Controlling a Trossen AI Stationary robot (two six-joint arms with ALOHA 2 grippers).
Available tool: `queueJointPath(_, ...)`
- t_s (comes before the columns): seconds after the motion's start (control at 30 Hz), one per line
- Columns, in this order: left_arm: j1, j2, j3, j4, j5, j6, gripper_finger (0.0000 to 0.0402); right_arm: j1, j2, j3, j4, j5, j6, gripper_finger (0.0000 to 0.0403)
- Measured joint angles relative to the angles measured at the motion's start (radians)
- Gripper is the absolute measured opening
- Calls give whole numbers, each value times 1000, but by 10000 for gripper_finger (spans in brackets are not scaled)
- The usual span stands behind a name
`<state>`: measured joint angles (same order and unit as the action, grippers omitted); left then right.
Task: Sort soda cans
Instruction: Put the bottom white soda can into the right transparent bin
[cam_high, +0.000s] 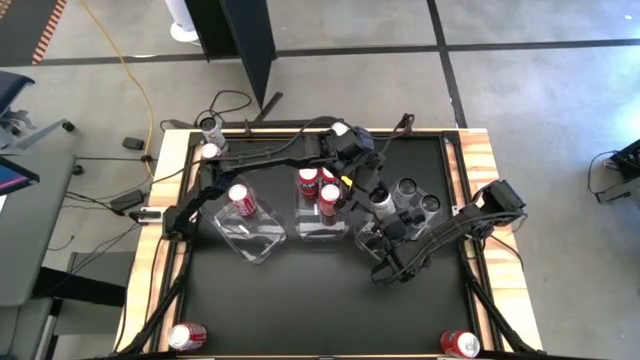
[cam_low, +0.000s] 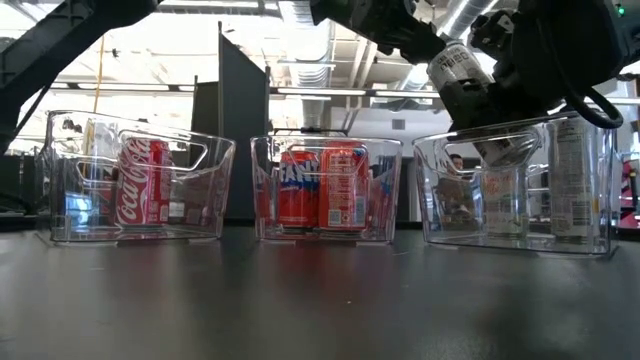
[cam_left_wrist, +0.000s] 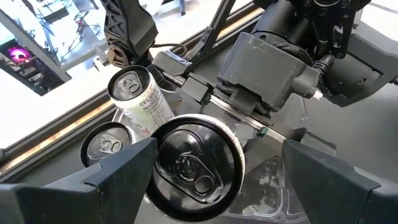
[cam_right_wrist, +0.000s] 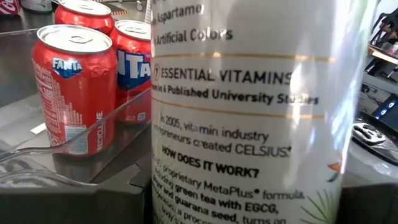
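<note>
A tall white-and-silver soda can (cam_low: 458, 68) with printed text hangs tilted over the right clear bin (cam_low: 600, 130). Its dark top (cam_left_wrist: 193, 162) points up toward the table's left, and its lower end (cam_low: 503, 152) dips inside the bin. My right gripper (cam_low: 500, 105) is shut on it. My left gripper (cam_left_wrist: 217, 149) reaches across from the left and stands open, a finger on either side of the can's top. Two more silver cans (cam_left_wrist: 134, 93) (cam_left_wrist: 109, 146) are in that bin. My right gripper pinches the can's printed side (cam_right_wrist: 168, 193), about halfway along it, between its two fingers. The fingers lie across the can and come roughly level from the table's near right. The can is tilted, top up and leftward. My left gripper: I cannot tell whether it touches the can.
The left bin (cam_high: 262, 250) holds a red cola can (cam_high: 242, 200). The middle bin (cam_high: 318, 232) holds red Fanta cans (cam_right_wrist: 74, 93). Loose red cans lie at the near left (cam_high: 187, 336) and near right (cam_high: 460, 343) corners. Two cans (cam_high: 210, 128) stand at the far left edge.
</note>
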<state>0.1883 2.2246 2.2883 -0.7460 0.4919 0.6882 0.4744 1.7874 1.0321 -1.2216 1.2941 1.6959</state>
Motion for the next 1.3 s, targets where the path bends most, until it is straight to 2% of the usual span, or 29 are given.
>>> queueJointPath(0.87,21,-19,-3,-7,0,26,357,2,-2,0,-6,6,-14,238)
queueJointPath(1.13,10,-32,-3,-76,-18,56,358,4,0,1,5,5,-41,238)
queueJointPath(1.3,13,-36,-2,-35,-51,51,358,5,0,1,4,-4,-37,238)
